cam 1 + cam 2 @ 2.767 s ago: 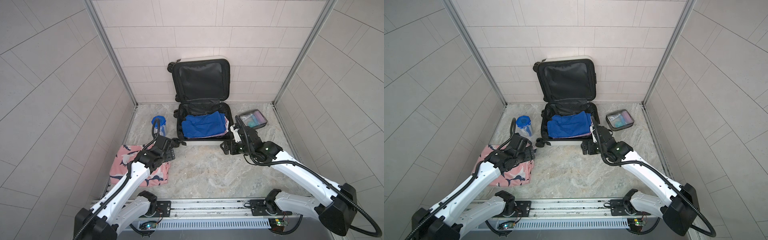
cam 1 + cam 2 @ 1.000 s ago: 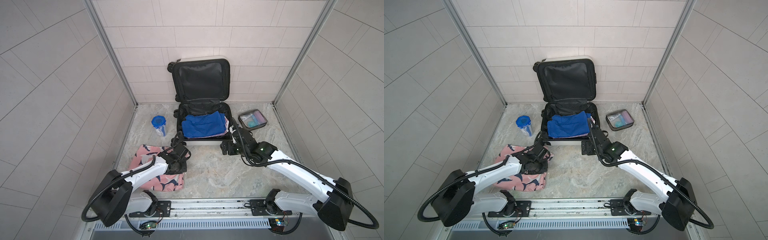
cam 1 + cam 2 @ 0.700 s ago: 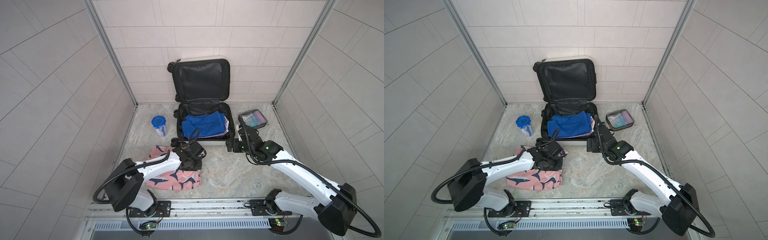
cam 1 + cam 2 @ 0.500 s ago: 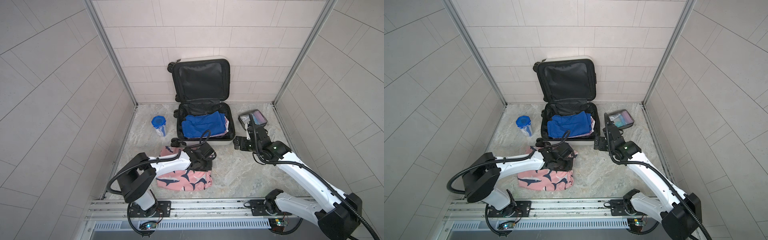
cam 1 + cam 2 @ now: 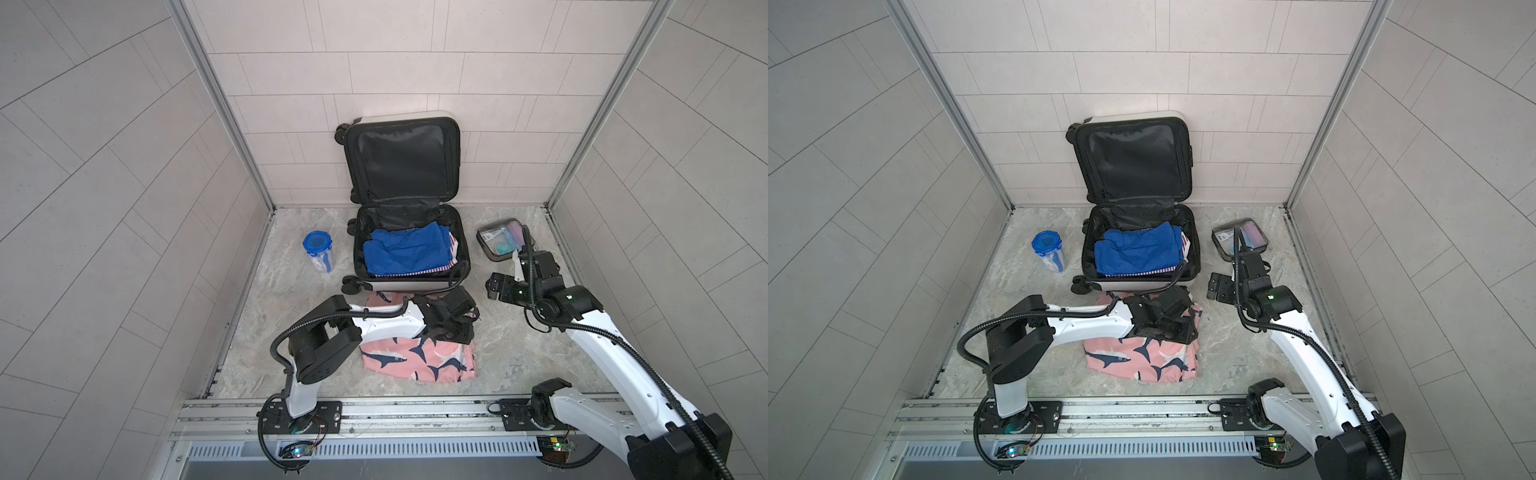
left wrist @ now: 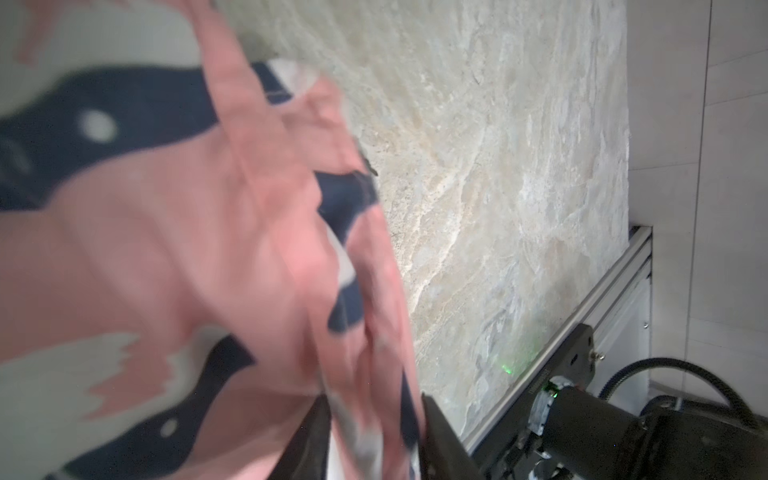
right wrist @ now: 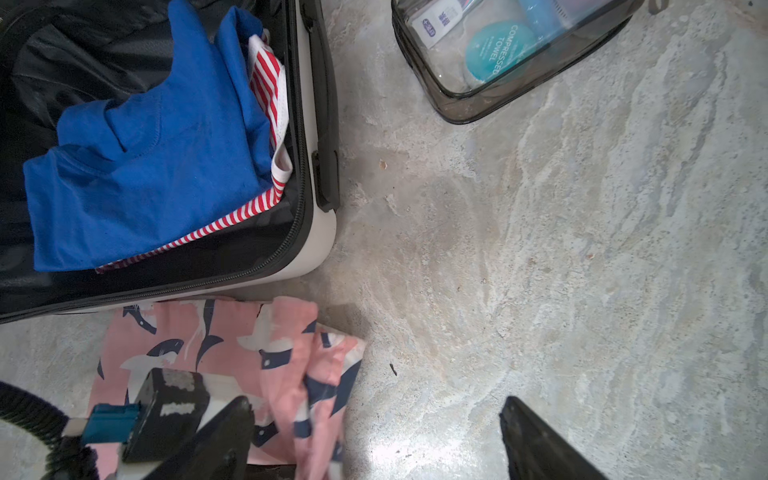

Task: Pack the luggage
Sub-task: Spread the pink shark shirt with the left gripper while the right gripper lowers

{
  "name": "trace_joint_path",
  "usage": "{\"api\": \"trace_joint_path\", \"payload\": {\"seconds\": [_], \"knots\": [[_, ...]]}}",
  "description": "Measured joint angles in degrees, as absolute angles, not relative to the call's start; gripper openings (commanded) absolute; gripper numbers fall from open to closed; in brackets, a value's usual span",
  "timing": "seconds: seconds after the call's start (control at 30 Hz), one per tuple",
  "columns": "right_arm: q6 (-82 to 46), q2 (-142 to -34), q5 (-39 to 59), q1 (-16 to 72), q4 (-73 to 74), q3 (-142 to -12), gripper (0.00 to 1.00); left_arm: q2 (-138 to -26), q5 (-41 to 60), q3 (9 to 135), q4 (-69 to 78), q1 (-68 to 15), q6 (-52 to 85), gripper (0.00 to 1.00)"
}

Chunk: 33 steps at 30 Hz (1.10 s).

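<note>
My left gripper (image 6: 374, 419), jaws apart around pink shorts (image 5: 415, 357), suitcase (image 5: 399, 286) just on far side, my right gripper (image 7: 376, 405), jaws spread empty, to its right.

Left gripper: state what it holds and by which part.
A bunched edge of the pink shark-print cloth lies between the parted jaws of the left gripper; whether they clamp it cannot be told.
</note>
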<state>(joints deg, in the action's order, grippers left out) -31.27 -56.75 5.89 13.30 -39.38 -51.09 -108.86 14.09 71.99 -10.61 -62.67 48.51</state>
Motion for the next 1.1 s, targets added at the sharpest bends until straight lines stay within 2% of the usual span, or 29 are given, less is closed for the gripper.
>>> {"api": "trace_joint_path", "payload": {"seconds": [0.07,0.27,0.6,0.83,0.97,1.1], "knots": [[-31.3,-56.6,6.2,13.1,-39.5,-51.1,0.95,-108.9,13.8,72.1,-10.4,-62.7,47.9,0.60],[-31.3,-56.4,6.4,13.0,-39.7,-51.1,0.96,-106.2,11.7,71.2,-11.0,-62.9,45.9,0.60],[-32.4,-54.7,7.6,13.0,-39.9,-49.2,0.96,-90.0,4.1,65.2,-13.9,-63.8,41.3,0.61],[-33.6,-53.8,10.7,13.3,-39.4,-44.8,0.96,-84.0,-2.6,61.9,-18.8,-63.6,39.0,0.61],[-34.8,-53.5,11.7,15.0,-38.5,-41.8,0.96,-78.5,-5.5,56.2,-19.6,-61.9,38.8,0.61],[-36.3,-53.2,12.4,17.5,-37.3,-39.2,0.97,-71.1,-5.6,49.0,-19.8,-55.9,39.6,0.70]]}}
